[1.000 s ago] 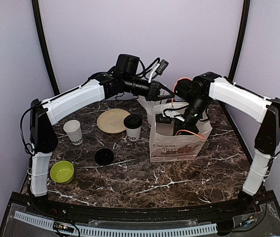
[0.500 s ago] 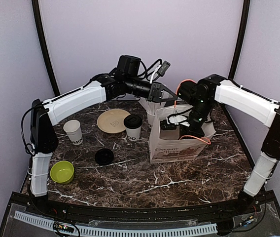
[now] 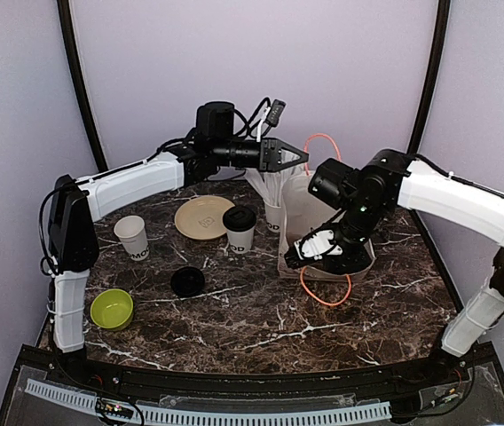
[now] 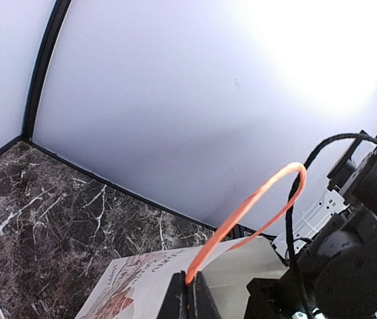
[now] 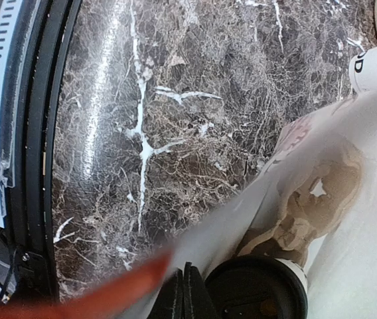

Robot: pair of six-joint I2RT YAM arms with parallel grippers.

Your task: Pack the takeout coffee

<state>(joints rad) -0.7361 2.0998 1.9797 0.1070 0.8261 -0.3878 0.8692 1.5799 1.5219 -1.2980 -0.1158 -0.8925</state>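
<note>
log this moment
left hand: shut on orange cord handle | right hand: shut on white paper bag | black-lidded white cup: in bag

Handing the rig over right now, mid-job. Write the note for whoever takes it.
The left end effector is shut on the orange handle of the bag, held up.
The right end effector is shut on the bag's near rim.
Done: one lidded cup sits inside the bag.
Left: the second lidded cup stands on the table beside the plate, not yet packed.
</note>
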